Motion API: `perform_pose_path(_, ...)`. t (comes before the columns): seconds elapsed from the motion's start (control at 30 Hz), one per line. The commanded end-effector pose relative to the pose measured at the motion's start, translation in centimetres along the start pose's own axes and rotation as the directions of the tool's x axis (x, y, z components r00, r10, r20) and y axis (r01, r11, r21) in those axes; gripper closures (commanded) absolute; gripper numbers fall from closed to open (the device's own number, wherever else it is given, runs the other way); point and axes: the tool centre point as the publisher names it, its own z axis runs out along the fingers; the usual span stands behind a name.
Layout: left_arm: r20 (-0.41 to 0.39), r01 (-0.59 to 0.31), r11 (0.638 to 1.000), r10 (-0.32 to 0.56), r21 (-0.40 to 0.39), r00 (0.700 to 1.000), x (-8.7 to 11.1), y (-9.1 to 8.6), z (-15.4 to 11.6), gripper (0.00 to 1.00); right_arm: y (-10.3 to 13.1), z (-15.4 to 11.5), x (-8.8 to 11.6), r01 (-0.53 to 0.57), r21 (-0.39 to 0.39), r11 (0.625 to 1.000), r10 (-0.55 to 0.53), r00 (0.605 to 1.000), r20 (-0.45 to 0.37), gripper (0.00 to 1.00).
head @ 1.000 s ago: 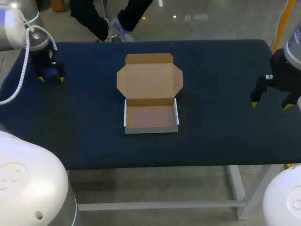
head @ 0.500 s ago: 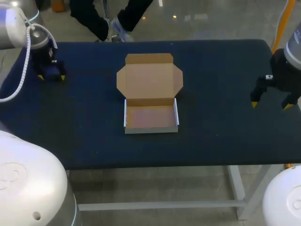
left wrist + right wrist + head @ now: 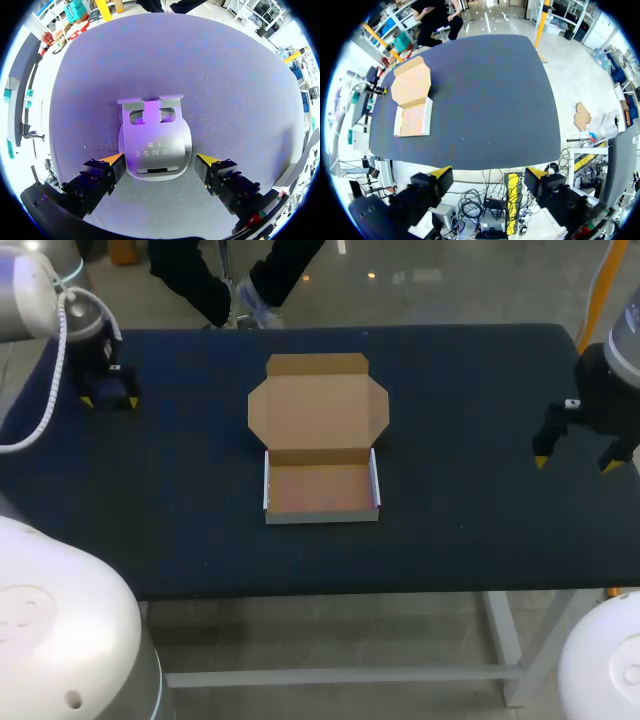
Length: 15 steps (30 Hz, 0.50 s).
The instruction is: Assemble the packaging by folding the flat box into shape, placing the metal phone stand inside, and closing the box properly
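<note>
While the phone stand lies flat on the table, only my left wrist view shows it: a silvery metal plate with two cut-out windows near its far edge, resting on the dark cloth between the two yellow tips of my left gripper. Those fingers are spread wide. One tip sits just beside the plate's edge and the other stands a little apart from it, so nothing is gripped. From the head view the stand is hidden under that gripper, which hangs at the table's far left corner.

The box sits at the middle of the table, well apart from both grippers. Its tray, nearest me, has its side walls folded up and shows only a bare cardboard floor. Its lid lies flat on the cloth on the far side, flaps spread. My right wrist view catches the same box from a distance, off to one side, tray and lid in line.

My right gripper hangs at the table's right end with its fingers apart and nothing between them.
</note>
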Motion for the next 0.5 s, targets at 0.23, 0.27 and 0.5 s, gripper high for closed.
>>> perform_pose_path(0.23, 0.000, 0.005, 1.000, -0.005, -0.013, 1.000, -0.60, -0.91, 0.33, 0.04, -0.03, -0.28, 0.01, 0.000, 0.005, 1.000, 0.000, 1.000, 0.002, 0.00)
perform_pose_path(0.27, 0.000, 0.006, 1.000, -0.006, -0.013, 1.000, -0.64, -0.93, 0.34, 0.04, -0.03, -0.28, 0.01, 0.000, 0.005, 1.000, 0.000, 1.000, 0.002, 0.00)
perform_pose_path(0.5, 0.001, 0.005, 1.000, -0.005, -0.011, 1.000, -0.78, -1.09, 0.34, 0.05, -0.03, -0.28, 0.01, 0.000, 0.005, 1.000, 0.000, 1.000, 0.002, 0.00)
